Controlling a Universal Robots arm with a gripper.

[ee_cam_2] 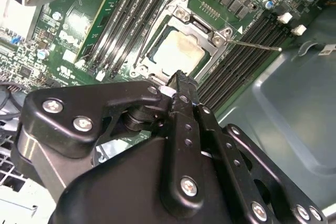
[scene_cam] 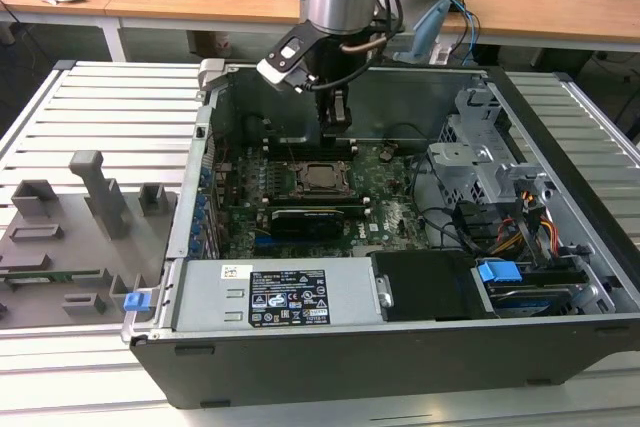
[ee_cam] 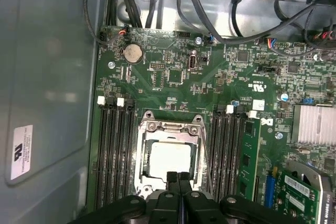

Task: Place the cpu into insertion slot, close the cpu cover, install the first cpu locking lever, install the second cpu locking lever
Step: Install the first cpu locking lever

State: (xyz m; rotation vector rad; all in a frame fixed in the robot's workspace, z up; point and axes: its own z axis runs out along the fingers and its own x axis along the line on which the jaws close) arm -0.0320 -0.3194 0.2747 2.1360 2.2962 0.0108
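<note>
Slatted metal table, open computer case on it. Gripper hung just above the chip, fingers together and empty. Chip lay seated under the cover.

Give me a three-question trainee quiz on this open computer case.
1. True or false: the cpu cover lies flat, framing the cpu.
2. The tool is: A) wide open B) shut C) gripping a cable.
3. Fill in: the long black memory slots flank the cpu on ___ sides.
Key: 1 true; 2 B; 3 both.
</note>
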